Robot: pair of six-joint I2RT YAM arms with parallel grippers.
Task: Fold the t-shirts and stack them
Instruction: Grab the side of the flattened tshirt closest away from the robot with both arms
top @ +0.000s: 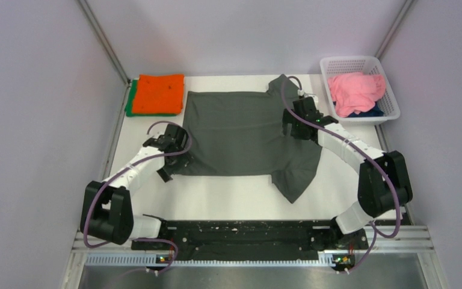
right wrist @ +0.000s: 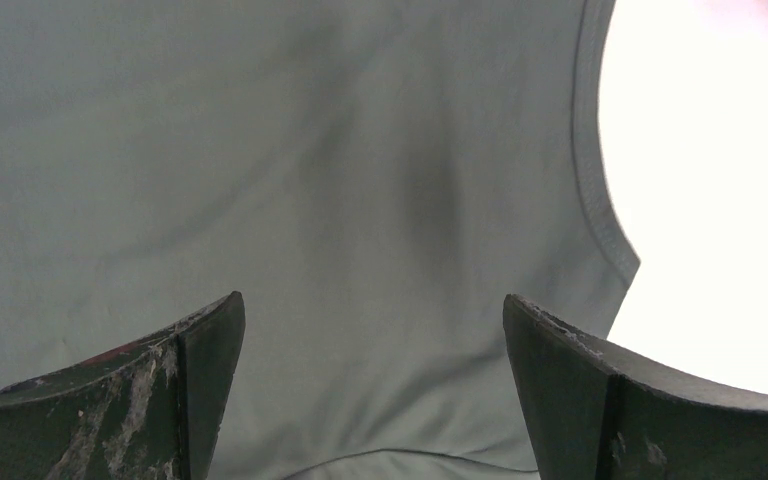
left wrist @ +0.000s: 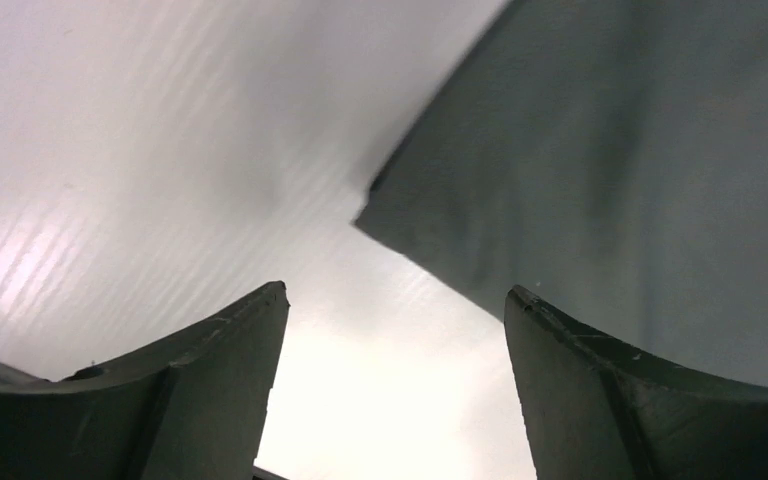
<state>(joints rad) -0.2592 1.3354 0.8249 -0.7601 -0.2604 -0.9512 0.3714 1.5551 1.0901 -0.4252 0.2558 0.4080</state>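
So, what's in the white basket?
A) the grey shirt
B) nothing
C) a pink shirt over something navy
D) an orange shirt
C: a pink shirt lies bunched in the basket, with navy cloth showing under it.

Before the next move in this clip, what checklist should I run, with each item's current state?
1. Dark grey t-shirt spread flat: ok.
2. Left end effector open at its hem corner: ok.
3. Right end effector open over cloth near the collar: ok.
4. Cloth gripped by either end effector: not ok.
5. Orange shirt lying folded on green shirt: ok.
6. Either end effector touching the table: cannot tell.
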